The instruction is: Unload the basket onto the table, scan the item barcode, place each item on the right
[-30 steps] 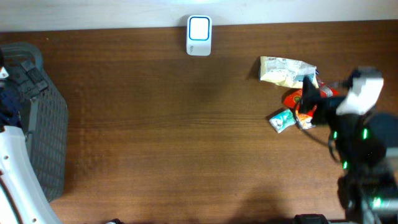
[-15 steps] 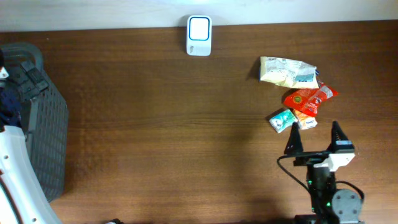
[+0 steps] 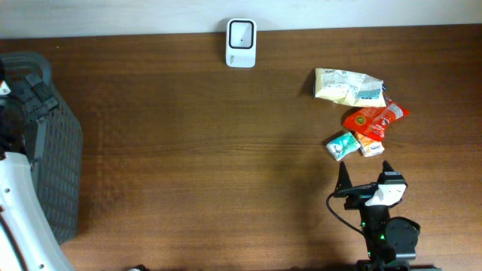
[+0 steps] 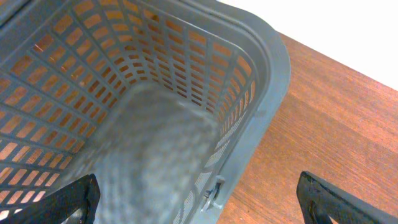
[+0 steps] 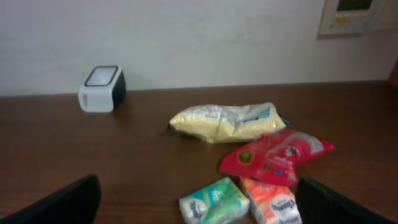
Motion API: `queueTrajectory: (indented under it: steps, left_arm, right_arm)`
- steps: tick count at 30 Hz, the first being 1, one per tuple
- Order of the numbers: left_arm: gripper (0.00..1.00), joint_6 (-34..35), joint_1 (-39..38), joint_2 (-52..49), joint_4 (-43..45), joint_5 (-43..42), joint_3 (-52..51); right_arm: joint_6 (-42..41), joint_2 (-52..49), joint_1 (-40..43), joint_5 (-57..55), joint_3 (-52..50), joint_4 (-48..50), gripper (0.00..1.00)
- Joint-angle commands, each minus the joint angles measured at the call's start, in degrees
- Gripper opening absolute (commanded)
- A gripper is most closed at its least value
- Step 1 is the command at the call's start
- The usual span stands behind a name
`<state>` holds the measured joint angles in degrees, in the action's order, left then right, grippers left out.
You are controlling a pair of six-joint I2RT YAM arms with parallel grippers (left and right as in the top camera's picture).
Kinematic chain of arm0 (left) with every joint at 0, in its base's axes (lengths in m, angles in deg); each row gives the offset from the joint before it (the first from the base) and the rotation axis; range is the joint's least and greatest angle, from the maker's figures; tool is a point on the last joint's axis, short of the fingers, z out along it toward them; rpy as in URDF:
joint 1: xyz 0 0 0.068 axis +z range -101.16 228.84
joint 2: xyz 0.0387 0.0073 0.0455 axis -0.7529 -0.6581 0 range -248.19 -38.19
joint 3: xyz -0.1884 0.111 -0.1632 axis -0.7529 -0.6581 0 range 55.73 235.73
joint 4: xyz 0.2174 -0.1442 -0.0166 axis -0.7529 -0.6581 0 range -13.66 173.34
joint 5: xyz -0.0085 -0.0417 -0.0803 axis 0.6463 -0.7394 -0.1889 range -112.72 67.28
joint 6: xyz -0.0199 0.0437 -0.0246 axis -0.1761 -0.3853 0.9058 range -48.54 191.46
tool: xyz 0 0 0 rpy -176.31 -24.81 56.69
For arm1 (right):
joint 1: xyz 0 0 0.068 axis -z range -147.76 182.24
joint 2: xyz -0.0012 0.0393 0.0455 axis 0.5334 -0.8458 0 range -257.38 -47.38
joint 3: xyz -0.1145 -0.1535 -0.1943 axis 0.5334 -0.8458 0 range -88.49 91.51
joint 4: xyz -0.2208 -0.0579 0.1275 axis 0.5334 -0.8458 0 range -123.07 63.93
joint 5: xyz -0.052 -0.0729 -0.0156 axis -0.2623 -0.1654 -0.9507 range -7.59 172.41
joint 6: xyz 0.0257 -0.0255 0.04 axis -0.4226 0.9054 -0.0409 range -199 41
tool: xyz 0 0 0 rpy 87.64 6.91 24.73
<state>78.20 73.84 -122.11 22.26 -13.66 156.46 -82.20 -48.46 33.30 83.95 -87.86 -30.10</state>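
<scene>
Several small items lie at the table's right: a yellow bag (image 3: pixel 349 85) (image 5: pixel 227 122), a red packet (image 3: pixel 373 120) (image 5: pixel 277 155), a green tissue pack (image 3: pixel 342 144) (image 5: pixel 215 202) and an orange tissue pack (image 3: pixel 369 147) (image 5: pixel 270 202). The white scanner (image 3: pixel 241 43) (image 5: pixel 101 88) stands at the back edge. My right gripper (image 3: pixel 367 177) (image 5: pixel 202 208) is open and empty, just in front of the tissue packs and facing them. Over the grey basket (image 4: pixel 261 74), my left gripper (image 4: pixel 199 202) is open with nothing in it.
The grey slatted basket (image 3: pixel 71 150) fills the table's left end, with the left arm's white body (image 3: pixel 19 211) beside it. Behind the table rises a pale wall with a panel (image 5: pixel 354 15) on it.
My right arm has pulled back from above the red packet toward the table's front edge, holding nothing. The scanner's bright screen has gone dark. The items lie where they were.
</scene>
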Motion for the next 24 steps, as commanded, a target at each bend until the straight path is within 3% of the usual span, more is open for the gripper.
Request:
queueTrajectory:
  steps: [1, 20, 24]
  left_arm:
    - [0.99, 0.52, 0.31, -0.31, 0.04, 0.22, 0.15]
    - [0.99, 0.52, 0.31, -0.31, 0.04, 0.22, 0.15]
    - [0.99, 0.61, 0.31, -0.26, -6.95, -3.43, 0.15]
  right_arm:
    - [-0.22, -0.83, -0.35, 1.18, -0.31, -0.26, 0.99]
    - [-0.2, -0.96, -0.35, 1.2, -0.31, -0.26, 0.99]
    - [-0.22, -0.96, -0.35, 1.2, -0.31, -0.28, 0.99]
